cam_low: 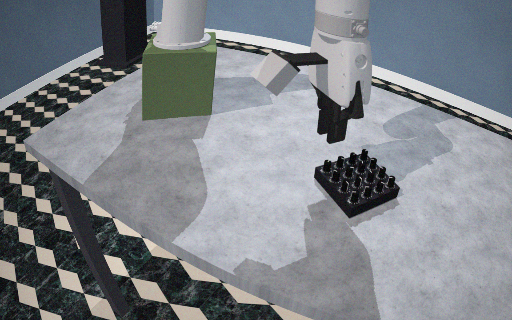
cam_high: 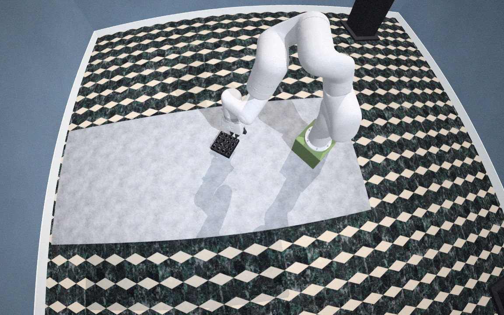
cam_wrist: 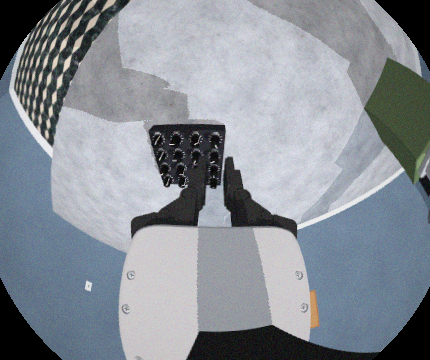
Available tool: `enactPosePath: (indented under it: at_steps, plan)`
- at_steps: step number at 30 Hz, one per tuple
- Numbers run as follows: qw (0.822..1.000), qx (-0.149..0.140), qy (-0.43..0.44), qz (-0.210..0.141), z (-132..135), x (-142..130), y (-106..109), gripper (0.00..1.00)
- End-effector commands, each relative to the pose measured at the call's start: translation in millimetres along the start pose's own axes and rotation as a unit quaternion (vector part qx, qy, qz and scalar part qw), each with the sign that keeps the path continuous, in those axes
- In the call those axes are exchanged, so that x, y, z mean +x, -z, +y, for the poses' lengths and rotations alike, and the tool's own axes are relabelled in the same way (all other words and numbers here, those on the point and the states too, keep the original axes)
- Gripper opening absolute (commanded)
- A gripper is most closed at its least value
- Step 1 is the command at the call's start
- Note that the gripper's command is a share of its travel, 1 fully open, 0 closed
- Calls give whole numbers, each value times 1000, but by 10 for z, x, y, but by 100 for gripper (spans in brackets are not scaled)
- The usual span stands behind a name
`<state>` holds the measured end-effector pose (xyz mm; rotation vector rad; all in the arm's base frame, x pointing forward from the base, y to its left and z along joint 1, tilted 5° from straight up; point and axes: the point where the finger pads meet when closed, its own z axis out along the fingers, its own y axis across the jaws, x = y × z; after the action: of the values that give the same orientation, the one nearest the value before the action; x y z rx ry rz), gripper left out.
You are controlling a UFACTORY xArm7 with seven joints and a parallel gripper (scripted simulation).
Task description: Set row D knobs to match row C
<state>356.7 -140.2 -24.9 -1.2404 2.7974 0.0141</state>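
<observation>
The black knob box (cam_high: 225,143) (cam_low: 354,182) (cam_wrist: 189,154) stands on its feet on the grey table (cam_high: 128,187) (cam_low: 242,167), with sixteen small black knobs in a square grid. The marks and the white lines on the knobs are too small to read. My gripper (cam_high: 235,134) (cam_low: 335,137) (cam_wrist: 215,167) points straight down and hangs in the air above the box's edge nearest the arm's base, clear of the knobs. Its fingers are drawn in to a narrow gap and hold nothing.
The arm's green base block (cam_high: 313,150) (cam_low: 178,83) (cam_wrist: 405,116) stands on the table beyond the box. Black posts (cam_high: 365,19) (cam_low: 122,31) stand on the chequered floor off the table. The table's edges are well away from the box.
</observation>
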Motion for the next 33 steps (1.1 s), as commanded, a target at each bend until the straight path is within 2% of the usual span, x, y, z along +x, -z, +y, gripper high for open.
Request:
enactPosePath:
  at_steps: [1,13,33]
  plan:
    - [1000,2,0,-1,-13,-4,3,19]
    - [1000,1,0,0,-13,-6,-56,19]
    - [1000,1,0,0,-14,-12,-275,19]
